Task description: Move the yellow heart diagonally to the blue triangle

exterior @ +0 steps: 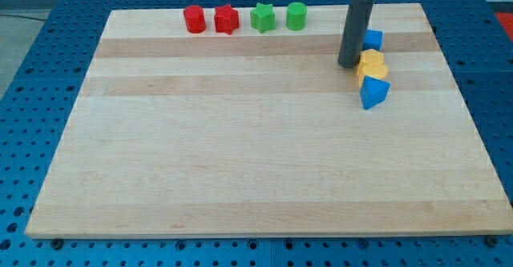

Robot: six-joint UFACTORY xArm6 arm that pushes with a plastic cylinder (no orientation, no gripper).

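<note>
sitting at the view's upper right of the wooden board, my tip is resting just beside the left edge of a tight column of blocks, and there is no claw on this arm to be open or closed, only the bare rod, which is gripping nothing. the column is running from top to bottom: a blue block partly hidden behind the rod, its shape not clear; then two yellow blocks stacked closely, the upper yellow block and the lower yellow block, which i cannot tell apart well enough to say which is the yellow heart; then the blue triangle, which appears to be touching the lower yellow one. judging from this, the push is looking nearly finished, since the yellow pieces are already lying against the blue triangle; the next move is calling for only a small nudge from the upper left, or for easing away without dragging the neighbours. counting up: two blue, two yellow, and along the top edge a red cylinder, a red star, a green star and a green cylinder, so two red and two green, eight blocks in all.
</note>
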